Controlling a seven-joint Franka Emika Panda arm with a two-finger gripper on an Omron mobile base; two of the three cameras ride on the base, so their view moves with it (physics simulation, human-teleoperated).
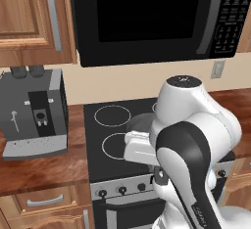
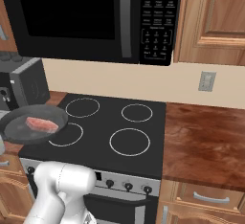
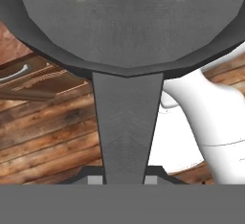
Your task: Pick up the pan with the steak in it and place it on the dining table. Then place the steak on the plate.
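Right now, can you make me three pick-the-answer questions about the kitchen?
1. Where is the steak?
A. in the pan
B. on a burner
C. in the microwave

2. How many burner rings are on the stove?
A. two
B. four
C. six

3. What is the gripper doing?
A. open above the pan
B. shut on the pan's handle
C. pressing a stove knob

Answers:
1. A, the pink slab lies inside the dark pan.
2. B, the right base view shows four white rings.
3. B, in the hand view the handle runs down between the fingertips.
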